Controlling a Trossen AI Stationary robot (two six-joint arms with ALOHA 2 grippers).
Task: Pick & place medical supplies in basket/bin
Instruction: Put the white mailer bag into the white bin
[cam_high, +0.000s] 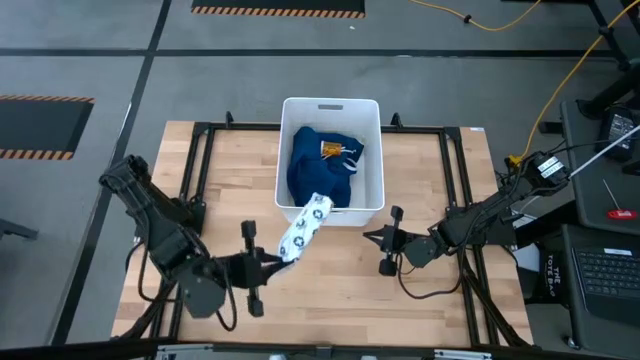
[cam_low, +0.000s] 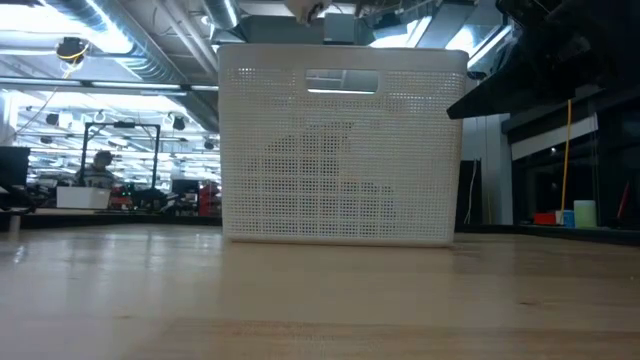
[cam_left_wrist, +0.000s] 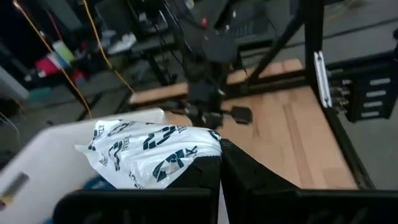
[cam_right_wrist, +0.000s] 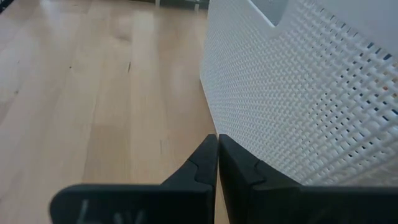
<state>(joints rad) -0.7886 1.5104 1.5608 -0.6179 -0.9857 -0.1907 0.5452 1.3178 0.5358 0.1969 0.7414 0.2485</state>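
The white bin (cam_high: 370, 160) stands at the table's far middle. Inside it lie a dark blue cloth (cam_high: 318, 170) and, on top of that, a small orange patch (cam_high: 335, 152). A white packet printed with blue rings (cam_high: 306, 224) reaches from my left gripper (cam_high: 282, 258) up to the bin's near rim; that gripper is shut on it. My right gripper (cam_high: 384, 251) is shut on nothing, close to the bin's near right corner, with the perforated wall (cam_right_wrist: 298, 93) beside its fingers. My left gripper pinches the packet's near end (cam_left_wrist: 186, 163) between its two fingers. The fingers come from the table's near left side, slanting a little downward. The packet is lifted clear of the table and sticks out ahead of the fingers, its far end (cam_high: 318, 206) over the bin's near rim.
A black frame (cam_high: 455, 180) runs along the table's sides and back edge. Bare wood (cam_high: 340, 300) lies between the two grippers and the near edge. Beyond the right edge are a cable bundle (cam_high: 520, 165) and a keyboard (cam_high: 605, 270).
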